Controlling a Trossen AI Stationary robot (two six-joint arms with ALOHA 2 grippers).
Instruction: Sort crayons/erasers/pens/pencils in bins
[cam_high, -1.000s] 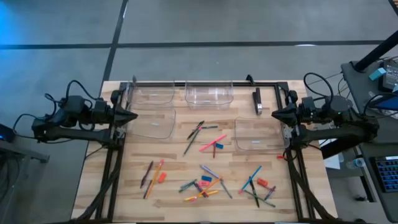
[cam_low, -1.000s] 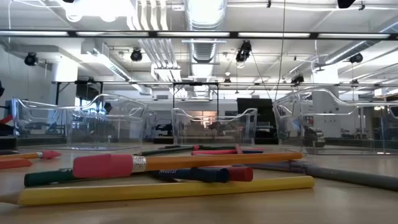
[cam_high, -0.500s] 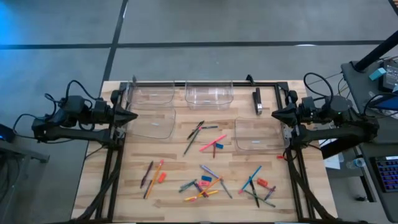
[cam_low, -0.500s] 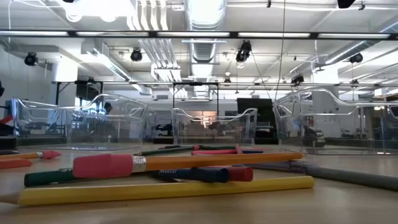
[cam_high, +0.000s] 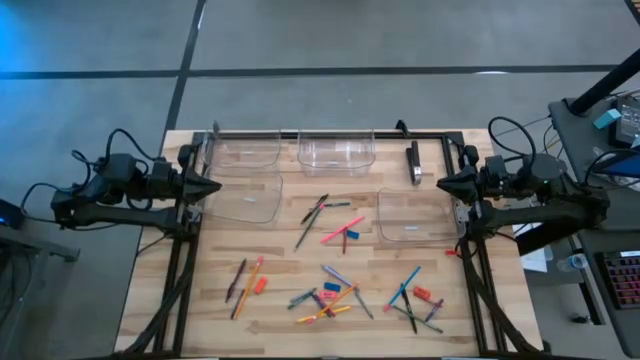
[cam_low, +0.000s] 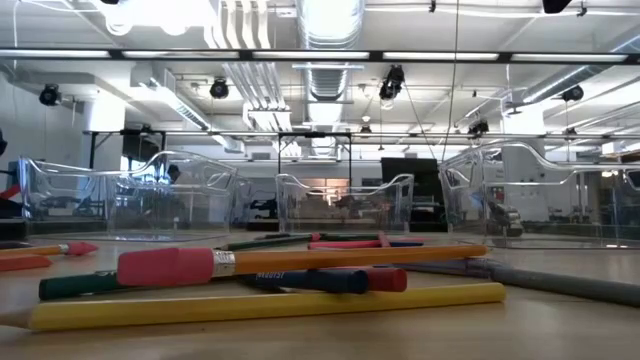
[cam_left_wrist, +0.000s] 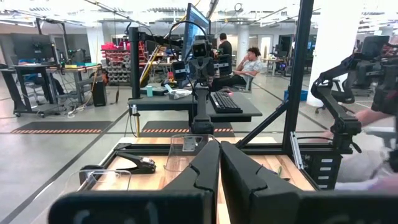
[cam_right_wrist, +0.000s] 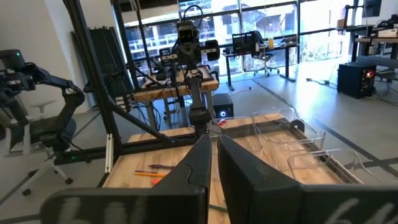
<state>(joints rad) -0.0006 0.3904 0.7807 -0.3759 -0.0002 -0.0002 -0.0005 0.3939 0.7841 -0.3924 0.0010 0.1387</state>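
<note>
Nearest you, pencils (cam_high: 330, 236), crayons (cam_high: 335, 273), pens (cam_high: 312, 209) and erasers (cam_high: 259, 285) lie loose across the table's (cam_high: 280, 320) front and middle. Behind them stand the four clear bins (cam_high: 336, 151), with no sticks or blocks showing inside them. Your left gripper (cam_high: 212, 187) and right gripper (cam_high: 443, 183) hang at the left and right edges, each with jaws pressed together on nothing.
</note>
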